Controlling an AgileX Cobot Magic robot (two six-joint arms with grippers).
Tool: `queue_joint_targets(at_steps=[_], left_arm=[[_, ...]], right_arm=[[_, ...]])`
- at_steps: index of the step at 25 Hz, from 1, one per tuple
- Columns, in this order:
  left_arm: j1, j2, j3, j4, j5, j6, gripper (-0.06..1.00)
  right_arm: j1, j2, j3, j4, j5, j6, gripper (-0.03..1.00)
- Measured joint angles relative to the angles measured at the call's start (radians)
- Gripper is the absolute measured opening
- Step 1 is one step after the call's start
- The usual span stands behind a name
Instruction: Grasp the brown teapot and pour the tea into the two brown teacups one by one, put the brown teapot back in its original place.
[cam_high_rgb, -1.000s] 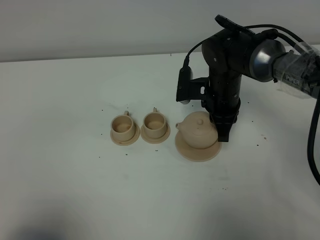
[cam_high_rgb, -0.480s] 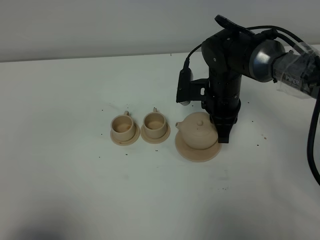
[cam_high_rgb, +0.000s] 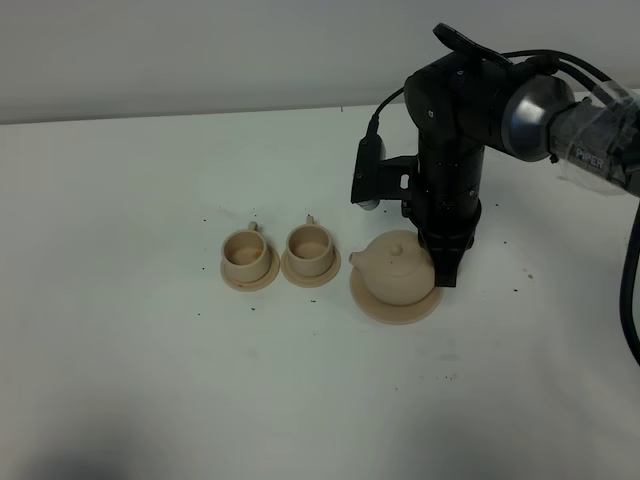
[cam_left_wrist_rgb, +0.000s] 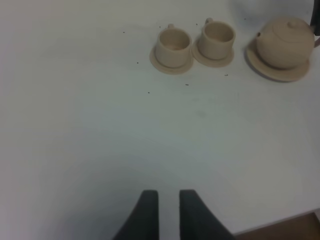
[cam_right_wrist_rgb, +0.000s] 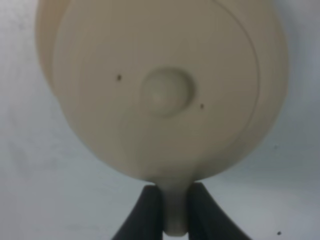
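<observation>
The brown teapot (cam_high_rgb: 395, 270) sits on its wide saucer (cam_high_rgb: 392, 308), lid on, spout pointing left toward the cups. My right gripper (cam_high_rgb: 446, 268) is at the pot's right side, shut on the loop handle (cam_right_wrist_rgb: 174, 216), with the lid knob (cam_right_wrist_rgb: 166, 92) just ahead of it. The two brown teacups (cam_high_rgb: 245, 254) (cam_high_rgb: 310, 245) stand upright on small saucers to the left of the pot. No tea shows in them. My left gripper (cam_left_wrist_rgb: 169, 210) hovers high over bare table, well short of the cups (cam_left_wrist_rgb: 173, 46), with its fingers nearly together and empty.
The white table (cam_high_rgb: 150, 380) carries small dark specks around the crockery. The right arm's black body and cables (cam_high_rgb: 560, 110) rise behind and to the right of the teapot. A wall runs along the table's back edge.
The teapot has shifted slightly lower in the exterior view, its spout dipping a little. The right arm's upper part has risen a touch. The cups have not moved.
</observation>
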Motion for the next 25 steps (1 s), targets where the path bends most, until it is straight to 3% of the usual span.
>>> queue_joint_targets(at_steps=[10,25], left_arm=[[0.0,0.0,0.0,0.0,0.0,0.0,0.13],[0.0,0.0,0.0,0.0,0.0,0.001,0.13]], right_arm=[[-0.041,-0.006,0.0,0.102,0.005,-0.021,0.11],[-0.084,-0.094,0.001,0.124,0.025,-0.03,0.11]])
